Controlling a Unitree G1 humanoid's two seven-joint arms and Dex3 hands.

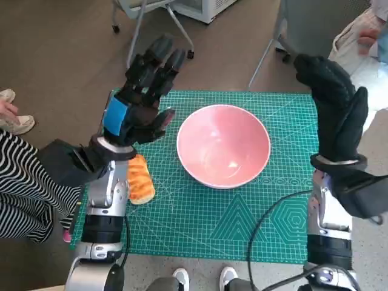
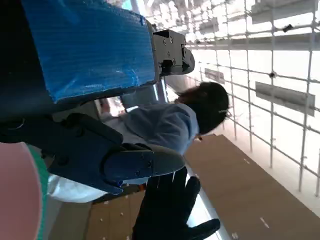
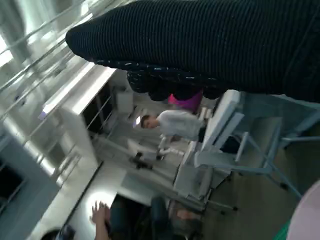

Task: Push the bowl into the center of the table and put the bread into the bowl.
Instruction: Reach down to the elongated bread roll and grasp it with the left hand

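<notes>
The green gridded cutting mat (image 1: 242,224) covers the small table and serves as the landmark here. On it, roughly at its middle, sits the round pink bowl (image 1: 223,145), upright and with nothing in it; judging from that, the pushing part of the task looks done or nearly so.

The right hand in the black knitted glove (image 1: 336,115) is raised above the mat's far right corner, fingers held flat and together, gripping nothing. The left hand with blue tape on its back (image 1: 142,91) hovers above the mat's left part, just beside the bowl's left rim, its fingers spread and released.

The small golden-brown bread roll (image 1: 140,180) lies on the mat near its left edge, left of the bowl and apart from it. It lies below and behind the left hand's fingers, back toward the wrist, with its long axis running roughly from the near edge to the far edge. The left hand is clearly the nearer one, so it would have to draw back and down to reach it.

The left forearm covers part of the roll. Neither wrist view shows the roll.
</notes>
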